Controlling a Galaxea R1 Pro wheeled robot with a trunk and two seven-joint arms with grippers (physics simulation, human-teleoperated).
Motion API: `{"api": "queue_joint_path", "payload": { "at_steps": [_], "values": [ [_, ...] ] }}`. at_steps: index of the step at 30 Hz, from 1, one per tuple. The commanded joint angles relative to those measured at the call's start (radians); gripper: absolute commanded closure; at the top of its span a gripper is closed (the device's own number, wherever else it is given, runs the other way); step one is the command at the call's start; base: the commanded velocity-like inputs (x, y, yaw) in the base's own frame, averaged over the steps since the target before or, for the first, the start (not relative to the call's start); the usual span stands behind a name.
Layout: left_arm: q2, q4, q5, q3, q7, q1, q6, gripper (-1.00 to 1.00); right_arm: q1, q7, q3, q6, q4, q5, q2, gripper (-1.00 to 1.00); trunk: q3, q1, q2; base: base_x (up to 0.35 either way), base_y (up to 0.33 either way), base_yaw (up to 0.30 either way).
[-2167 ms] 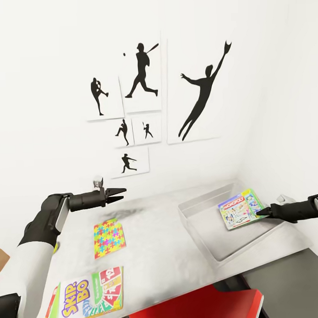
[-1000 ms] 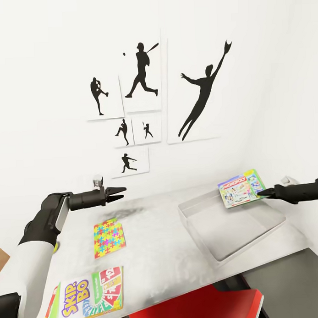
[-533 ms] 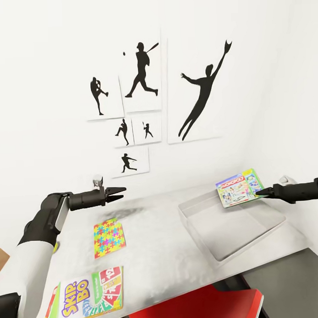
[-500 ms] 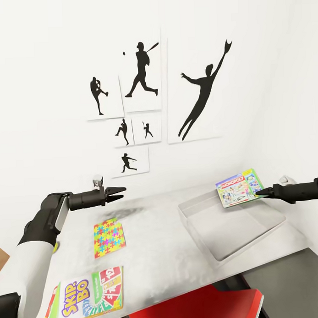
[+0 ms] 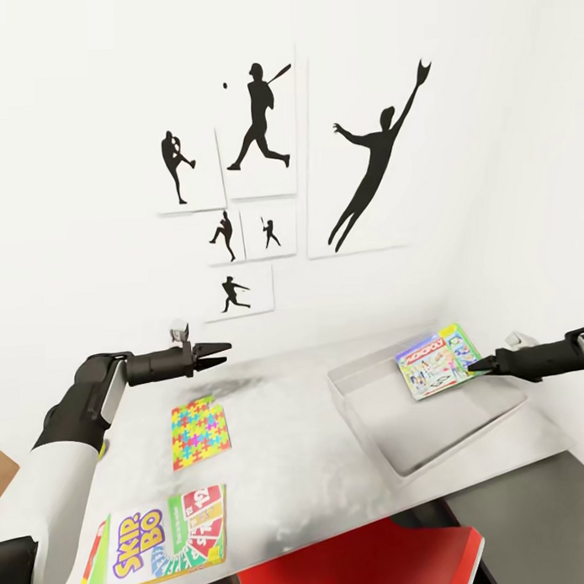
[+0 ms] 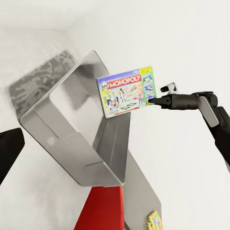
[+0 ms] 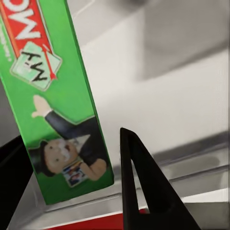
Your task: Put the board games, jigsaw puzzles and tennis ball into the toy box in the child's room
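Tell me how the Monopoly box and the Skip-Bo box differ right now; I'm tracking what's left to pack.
The Monopoly box is held tilted above the toy box, pinched at its edge by the right gripper. The Skip-Bo box lies flat on the table, untouched, at its near edge. Both are colourful flat boxes, neither inside yet.

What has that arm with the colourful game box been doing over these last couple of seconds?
The right gripper lifted the green Monopoly board game box above the grey metal toy box, then lowered it a little; it still holds it by one edge over the far side. The view also tilted slightly. The left gripper, the multicoloured jigsaw puzzle and the Skip-Bo game box stayed put.
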Motion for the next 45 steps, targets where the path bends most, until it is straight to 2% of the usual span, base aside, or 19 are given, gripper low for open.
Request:
{"api": "queue_joint_path", "payload": {
  "at_steps": [1,45],
  "values": [
    [0.0,0.0,0.001,0.0,-0.003,-0.001,0.007,-1.0,-0.002,-0.001,0.008,0.007,0.001,-0.007,-0.002,1.0,-0.004,0.001,-0.002,0.0,0.0,0.0],
    [0.002,0.0,0.002,0.0,-0.006,-0.011,0.007,-1.0,-0.006,-0.003,0.012,0.007,0.001,-0.006,-0.02,1.0,-0.076,0.001,-0.002,0.0,0.0,0.0]
  ]
}}
